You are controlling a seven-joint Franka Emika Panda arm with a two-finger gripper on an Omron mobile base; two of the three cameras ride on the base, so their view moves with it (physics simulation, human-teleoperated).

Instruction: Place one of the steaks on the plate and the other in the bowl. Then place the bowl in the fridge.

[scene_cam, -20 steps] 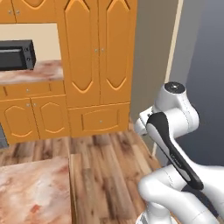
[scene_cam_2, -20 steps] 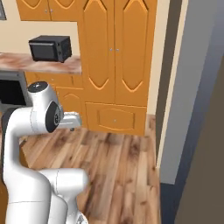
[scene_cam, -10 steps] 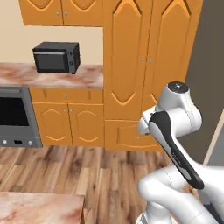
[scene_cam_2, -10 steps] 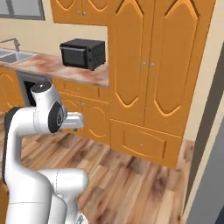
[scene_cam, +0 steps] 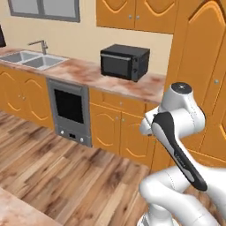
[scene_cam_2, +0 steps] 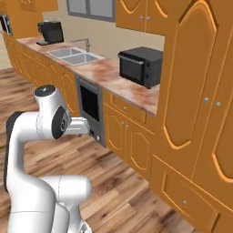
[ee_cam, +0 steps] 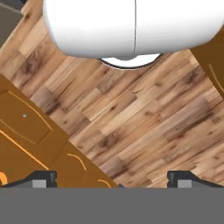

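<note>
1. Your arm (scene_cam: pixel 176 132) stands folded above the base, its upper link angled down and the hand tucked low over the wooden floor (scene_cam: pixel 66 163).
2. In the hand view your gripper (ee_cam: pixel 111 179) looks straight down at the floor planks (ee_cam: pixel 144 127), with an orange cabinet front (ee_cam: pixel 30 131) along one side.
3. Its two fingertips (ee_cam: pixel 41 178) sit at opposite edges of that view, so the jaws are spread as wide as they go, and nothing lies between them.
4. The steaks, plate, bowl and fridge are out of frame, so you cannot tell from here where they are.
5. You face a marble counter (scene_cam: pixel 88 75) with a black microwave (scene_cam: pixel 124 61) on it.
6. A double sink (scene_cam: pixel 31 57) with a faucet lies further along the counter, and a built-in oven (scene_cam: pixel 70 110) sits below it.
7. In the right base view a coffee machine (scene_cam_2: pixel 50 32) stands at the far end of the counter.
</note>
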